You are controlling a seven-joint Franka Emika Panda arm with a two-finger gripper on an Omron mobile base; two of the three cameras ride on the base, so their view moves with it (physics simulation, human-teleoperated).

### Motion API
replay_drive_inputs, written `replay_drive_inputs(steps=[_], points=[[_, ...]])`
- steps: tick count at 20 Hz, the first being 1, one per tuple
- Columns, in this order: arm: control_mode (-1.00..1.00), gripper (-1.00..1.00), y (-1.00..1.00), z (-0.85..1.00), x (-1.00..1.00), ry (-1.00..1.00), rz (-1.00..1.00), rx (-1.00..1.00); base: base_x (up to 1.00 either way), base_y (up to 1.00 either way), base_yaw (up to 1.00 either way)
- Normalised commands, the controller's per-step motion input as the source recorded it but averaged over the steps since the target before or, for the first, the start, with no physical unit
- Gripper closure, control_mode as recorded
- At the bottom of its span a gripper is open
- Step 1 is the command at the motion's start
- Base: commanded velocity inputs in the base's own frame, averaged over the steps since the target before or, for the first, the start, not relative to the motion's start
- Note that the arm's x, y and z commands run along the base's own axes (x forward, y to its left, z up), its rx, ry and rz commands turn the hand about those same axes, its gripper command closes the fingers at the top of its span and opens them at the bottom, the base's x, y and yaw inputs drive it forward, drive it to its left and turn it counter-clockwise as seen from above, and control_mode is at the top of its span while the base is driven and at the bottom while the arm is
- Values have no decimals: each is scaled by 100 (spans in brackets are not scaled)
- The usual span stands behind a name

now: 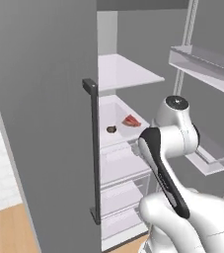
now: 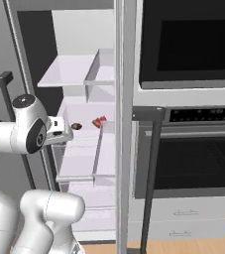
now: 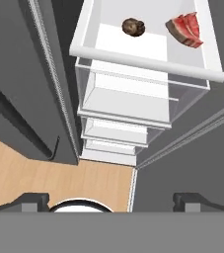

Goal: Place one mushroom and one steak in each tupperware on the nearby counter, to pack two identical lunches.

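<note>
The gripper (image 3: 111, 200) hangs spread wide and empty before the open fridge. On a white shelf (image 3: 143, 62) inside, a mushroom (image 3: 133, 27) and a steak (image 3: 185, 29) lie near each other, apparently not touching. Clear drawers (image 3: 126, 101) sit below.

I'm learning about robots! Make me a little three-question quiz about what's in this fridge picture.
1. True or false: the steak and the mushroom lie on the same fridge shelf.
2. Multiple choice: the tool is A) shut on the steak, B) open and holding nothing, C) shut on the mushroom.
3. Fill in: in the left base view, the fridge door's dark handle runs ____ (upright or sideways).

Key: 1 true; 2 B; 3 upright.
</note>
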Motion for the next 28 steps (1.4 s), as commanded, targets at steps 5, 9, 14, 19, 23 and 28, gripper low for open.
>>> replay_drive_inputs(steps=[5,9,14,19,23,28], points=[[100,-100,0,0,0,0,0,0,49,-29,-3],[100,-100,0,0,0,0,0,0,72,-12,0],[-100,-100,3,-3,100,-1,-2,3,0,0,0],[-100,-100,39,-5,100,-3,-7,5,0,0,0],[-100,-100,36,-31,92,0,-11,8,0,0,0],[-100,-100,-1,-39,47,0,-6,13,0,0,0]])
